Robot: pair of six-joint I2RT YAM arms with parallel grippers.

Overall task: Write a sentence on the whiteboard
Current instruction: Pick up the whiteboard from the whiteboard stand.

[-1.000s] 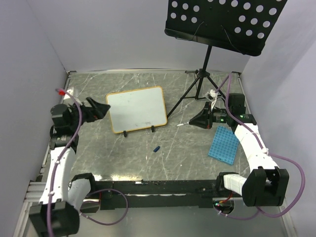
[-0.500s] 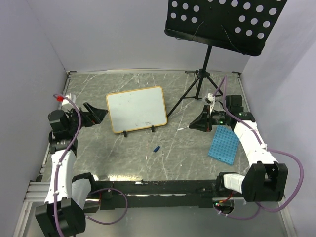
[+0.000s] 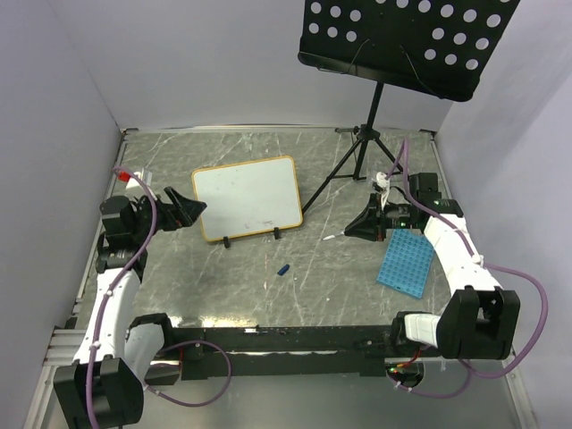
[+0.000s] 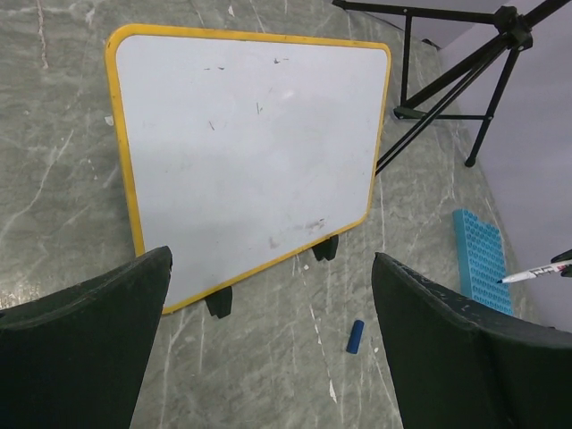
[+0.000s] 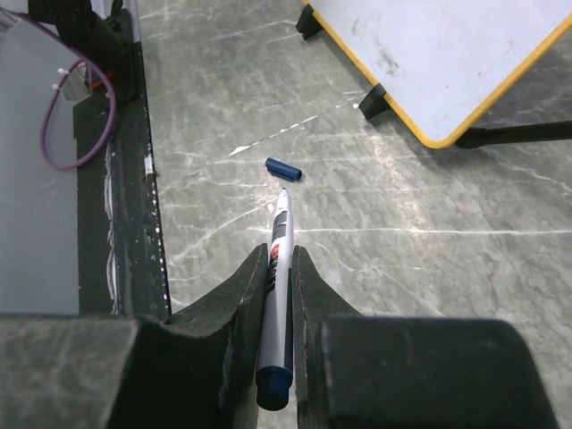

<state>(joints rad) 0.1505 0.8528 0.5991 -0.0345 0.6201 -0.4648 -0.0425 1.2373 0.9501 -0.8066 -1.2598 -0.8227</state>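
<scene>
The whiteboard (image 3: 246, 197) rests on two black feet at centre left, its yellow-framed white face (image 4: 250, 152) showing only faint smudges; no sentence shows on it. My left gripper (image 3: 188, 207) hovers just off the board's left edge, open and empty, its fingers (image 4: 80, 349) wide apart. On the right, my right gripper (image 3: 360, 226) is shut on a white marker (image 5: 279, 286), uncapped tip pointing left over the table, well apart from the board (image 5: 447, 54). The marker's blue cap (image 3: 283, 269) lies on the table in front of the board.
A blue grid tray (image 3: 405, 261) lies under the right arm. A black music stand (image 3: 402, 36) rises at the back right, its tripod legs (image 3: 357, 165) spreading beside the board's right edge. The arm rail (image 5: 116, 179) runs along the near edge.
My left gripper drew back to the left, then came forward again toward the board's left edge, still open. My right gripper drifted slightly nearer with the marker.
</scene>
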